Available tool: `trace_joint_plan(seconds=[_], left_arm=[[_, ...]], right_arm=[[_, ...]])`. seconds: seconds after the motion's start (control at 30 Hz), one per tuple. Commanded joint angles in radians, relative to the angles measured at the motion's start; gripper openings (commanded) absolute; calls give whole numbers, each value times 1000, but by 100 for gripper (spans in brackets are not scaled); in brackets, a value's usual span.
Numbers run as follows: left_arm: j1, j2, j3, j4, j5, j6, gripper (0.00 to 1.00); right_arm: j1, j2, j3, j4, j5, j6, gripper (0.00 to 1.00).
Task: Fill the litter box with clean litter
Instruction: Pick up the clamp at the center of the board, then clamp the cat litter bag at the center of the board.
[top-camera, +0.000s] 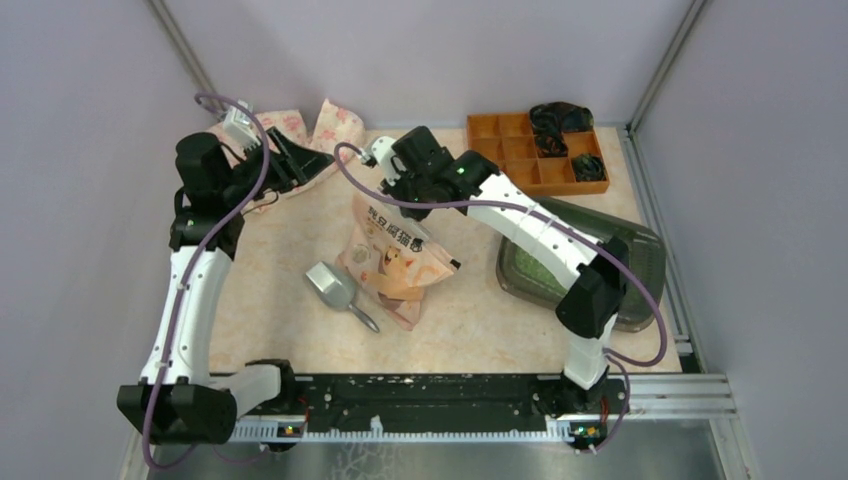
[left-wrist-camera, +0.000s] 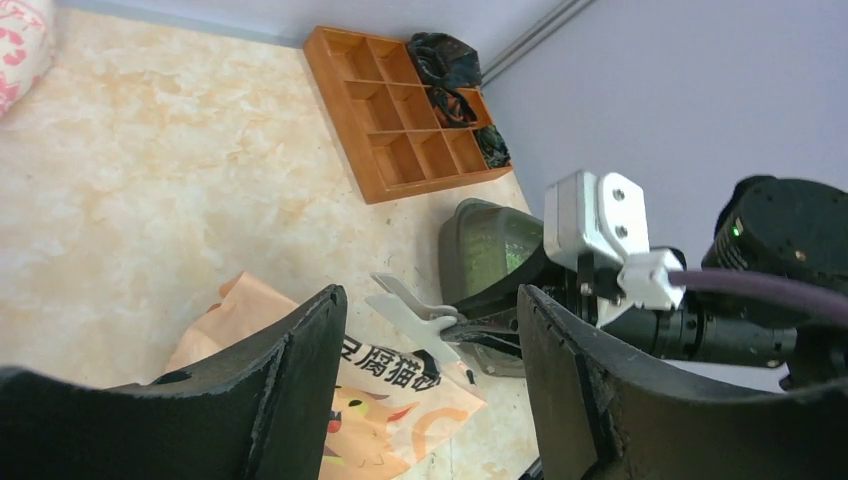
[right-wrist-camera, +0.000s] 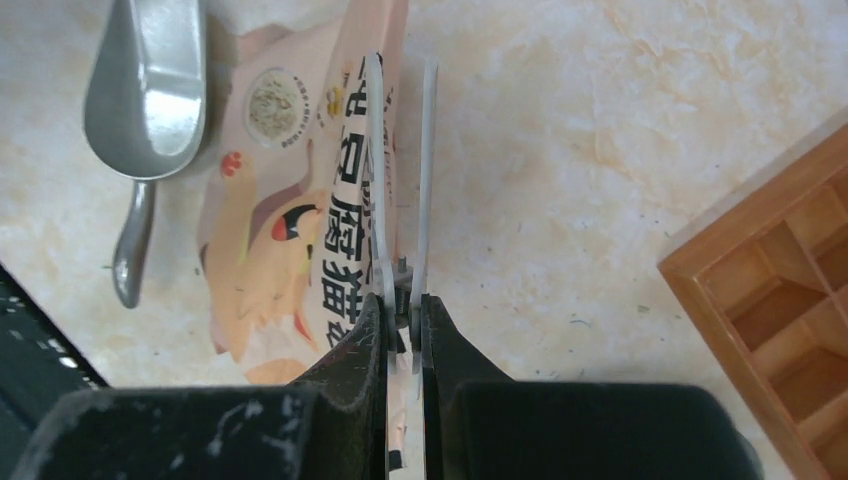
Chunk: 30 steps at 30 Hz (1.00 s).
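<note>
Over on the right stands the litter box, with clean litter showing green at its left end. The right arm crosses above the box and reaches toward the top of a pink printed bag lying mid-table. A grey scoop lies just beside the bag's left edge. The orange organiser sits far right, with dark items in some compartments. The left arm stretches toward the far left corner, near some pink-patterned soft bundles.
</note>
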<state>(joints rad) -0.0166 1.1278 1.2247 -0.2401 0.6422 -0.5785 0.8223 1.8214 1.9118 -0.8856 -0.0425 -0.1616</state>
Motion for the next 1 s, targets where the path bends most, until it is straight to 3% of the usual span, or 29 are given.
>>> trace_joint_plan(seconds=[0.0,0.63,0.97], left_arm=[[36,-16,-16,-48,5,35,69],[43,-3,-26,-47,39,41,66],[43,-3,-33,-39,47,36,65]], right_arm=[[25,-15,5,42,155,-103,0],[26,-18,42,95,-34,1,0],[25,-8,66,96,-53,45,0]])
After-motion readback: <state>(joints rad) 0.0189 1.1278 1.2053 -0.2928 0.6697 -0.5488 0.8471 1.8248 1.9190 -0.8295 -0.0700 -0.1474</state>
